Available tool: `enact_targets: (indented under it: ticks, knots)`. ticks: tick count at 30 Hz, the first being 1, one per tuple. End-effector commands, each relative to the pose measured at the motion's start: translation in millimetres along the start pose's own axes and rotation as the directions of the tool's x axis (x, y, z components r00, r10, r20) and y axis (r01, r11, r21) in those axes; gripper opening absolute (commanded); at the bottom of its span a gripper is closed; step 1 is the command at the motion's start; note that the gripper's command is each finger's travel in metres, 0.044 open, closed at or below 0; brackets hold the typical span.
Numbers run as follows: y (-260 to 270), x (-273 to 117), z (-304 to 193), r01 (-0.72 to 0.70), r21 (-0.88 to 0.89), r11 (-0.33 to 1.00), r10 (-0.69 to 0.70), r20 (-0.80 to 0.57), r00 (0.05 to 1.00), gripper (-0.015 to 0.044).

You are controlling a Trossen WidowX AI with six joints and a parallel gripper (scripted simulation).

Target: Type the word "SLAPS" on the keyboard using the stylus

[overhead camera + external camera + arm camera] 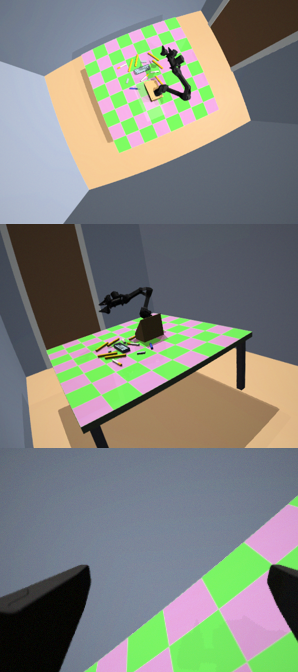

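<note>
The small dark keyboard (142, 69) (121, 347) with pale keys lies on the checkered desk (148, 134) (147, 380), among scattered sticks. A blue pen-like stick (133, 88) (151, 346) with a thin dark tip lies flat on the desk beside the wooden base block; it looks like the stylus. My gripper (166, 47) (100, 308) (179, 573) is wide open and empty, raised high above the desk and off to the side of the keyboard. The wrist view shows only wall and desk squares between the fingers. Key letters are too small to read.
Several yellow sticks (136, 60) (115, 356) lie around the keyboard. White-and-yellow sticks (122, 66) (117, 362) and small grey pieces (127, 81) (141, 352) lie nearby. The arm stands on a wooden block (150, 89) (153, 327).
</note>
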State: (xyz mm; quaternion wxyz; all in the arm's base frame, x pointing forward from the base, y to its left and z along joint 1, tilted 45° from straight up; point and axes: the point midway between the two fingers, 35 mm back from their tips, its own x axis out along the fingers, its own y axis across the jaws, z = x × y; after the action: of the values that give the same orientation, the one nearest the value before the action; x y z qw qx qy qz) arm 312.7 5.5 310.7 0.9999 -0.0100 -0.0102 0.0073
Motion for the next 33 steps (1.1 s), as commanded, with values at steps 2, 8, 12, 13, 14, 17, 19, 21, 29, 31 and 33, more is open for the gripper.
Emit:
enact_targets:
  ticks: [2,8,12,13,14,17,19,21,29,31,33]
  knots:
    - [1.4,6.4,-8.0,0.003,0.012,1.0,-0.003,-0.041,0.999,0.0387]
    - [17.8,49.1,-85.4,0.066,0.067,0.996,-0.035,-0.385,0.922,0.023]
    - [28.8,65.4,-139.5,0.127,0.03,0.991,-0.086,-0.582,0.809,0.0125]
    - [31.6,67.9,-153.1,0.141,0.013,0.99,-0.102,-0.624,0.775,0.0099]
    - [34.4,69.7,-166.7,0.153,-0.008,0.988,-0.119,-0.664,0.738,0.0073]
    - [42.4,71.4,-207.0,0.181,-0.084,0.98,-0.18,-0.763,0.621,0.0]
    - [47.2,69.8,-233.1,0.189,-0.146,0.971,-0.227,-0.812,0.538,0.0]
    - [51.6,66.1,-258.3,0.189,-0.216,0.958,-0.28,-0.846,0.454,0.0]
    - [64.2,38.4,-345.2,0.106,-0.509,0.854,-0.52,-0.834,0.183,0.0]
    - [64.9,29.9,-362.7,0.062,-0.578,0.814,-0.581,-0.804,0.131,0.0]
    - [64.4,21.3,-378.6,0.011,-0.641,0.768,-0.639,-0.765,0.084,0.0]
